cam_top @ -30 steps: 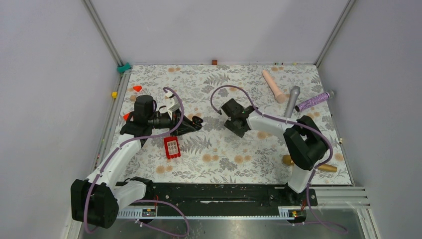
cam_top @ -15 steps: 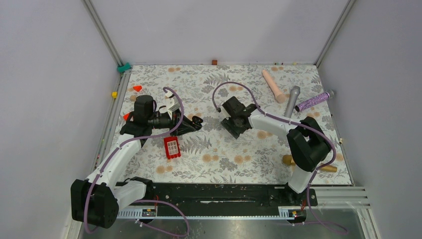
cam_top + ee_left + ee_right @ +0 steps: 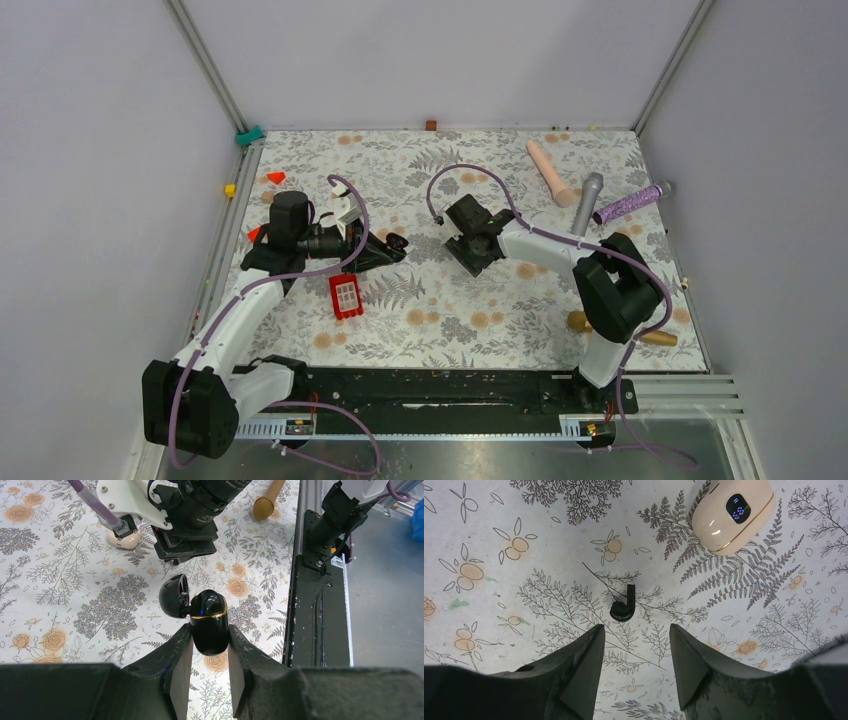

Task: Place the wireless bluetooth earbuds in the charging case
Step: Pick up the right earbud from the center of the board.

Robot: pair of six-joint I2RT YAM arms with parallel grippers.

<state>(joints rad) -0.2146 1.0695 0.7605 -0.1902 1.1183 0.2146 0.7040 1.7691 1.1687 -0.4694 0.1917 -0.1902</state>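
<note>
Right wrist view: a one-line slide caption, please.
Open right gripper lined up on a black earbud on the floral tabletop; cream device beyond.

The charging case [image 3: 209, 625] is glossy plastic; the earbud [image 3: 623, 608] smooth, shiny.

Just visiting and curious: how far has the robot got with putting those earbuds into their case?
Done: the left hand grips the black charging case, its lid open. In hand: the right hand hovers open over one earbud lying on the table, not yet grasped. Left: picking it up and seating it; the second earbud is not visible.
</note>
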